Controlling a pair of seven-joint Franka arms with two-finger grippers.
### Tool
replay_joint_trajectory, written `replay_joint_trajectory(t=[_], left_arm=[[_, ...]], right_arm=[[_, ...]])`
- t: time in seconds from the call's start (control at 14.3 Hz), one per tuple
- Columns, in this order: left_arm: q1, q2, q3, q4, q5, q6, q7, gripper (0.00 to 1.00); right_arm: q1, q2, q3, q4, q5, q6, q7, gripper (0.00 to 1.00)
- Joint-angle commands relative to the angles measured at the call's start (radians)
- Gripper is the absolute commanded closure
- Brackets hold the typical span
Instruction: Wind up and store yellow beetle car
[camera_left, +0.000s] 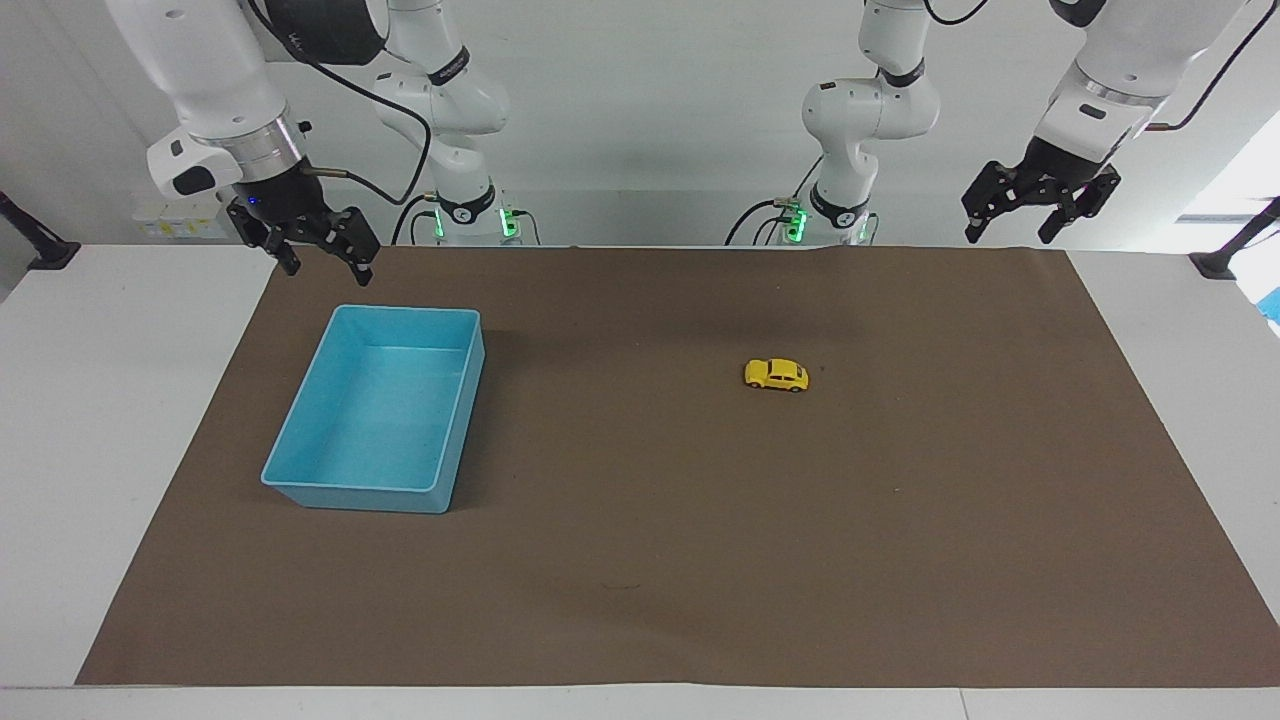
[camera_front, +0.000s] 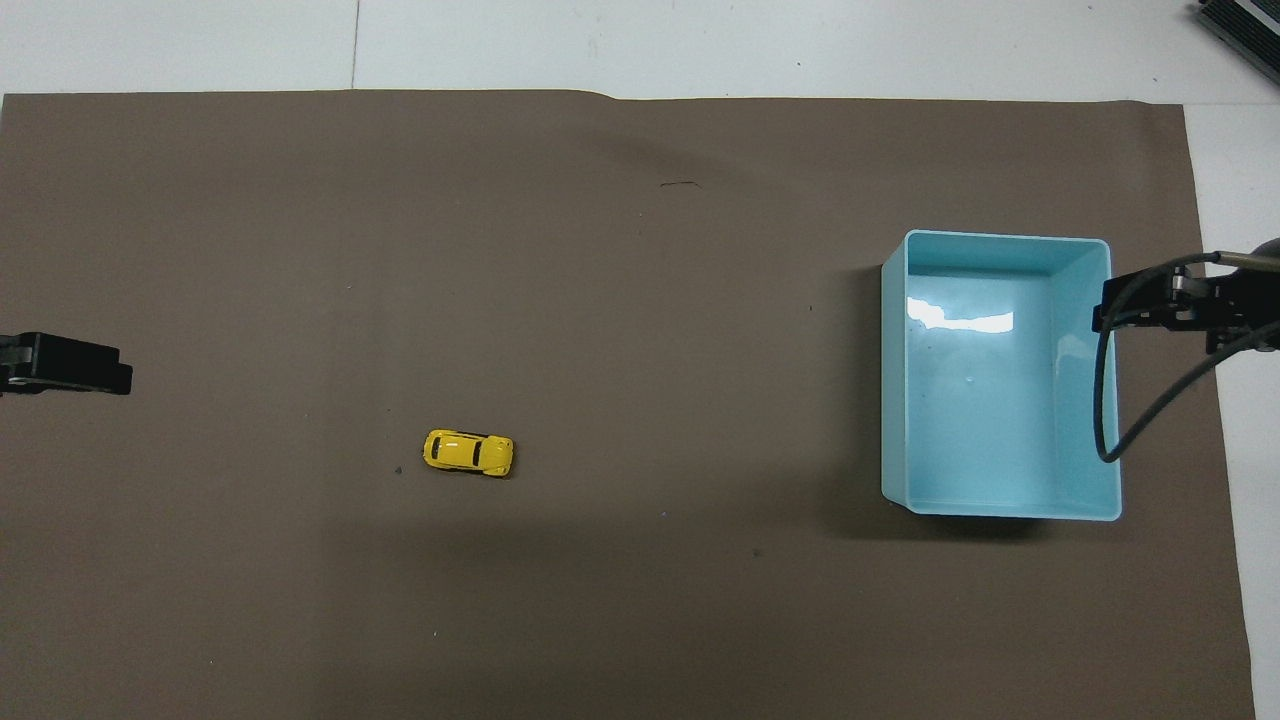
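Judging by its look, the yellow car (camera_left: 777, 374) is light, hard and smooth-shelled, so it could squirt out of a pinch on the rounded roof; I would take it across the flat flanks, between the wheels, low enough that the wheels stay free for winding. It sits upright on its wheels on the brown mat (camera_left: 640, 600), well apart from the blue bin (camera_left: 300, 482), toward my left arm's end of the desk. My left hand (camera_left: 1040, 205) hangs in the air over the desk's edge on the car's side of the bin, fingers spread wide and holding nothing. My right hand (camera_left: 318, 243) hangs just by the bin's corner nearest me, equally wide open and empty. Counting up: one car, one bin with nothing in it, one mat, two hands.
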Motion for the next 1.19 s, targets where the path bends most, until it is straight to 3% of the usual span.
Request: replay_joint_trajectory(t=[0.0,1.12], left_arm=[[0.014,-0.012,0.004,-0.006,0.002,0.024,0.017,0.0],[0.002,-0.006,0.004,0.006,0.003,0.028,-0.001,0.0]], right_arm=[[-0.011,-0.003,0.009,-0.008,0.006,0.011,-0.018,0.0],[-0.011,-0.004,0.009,-0.008,0.006,0.011,-0.018,0.0]])
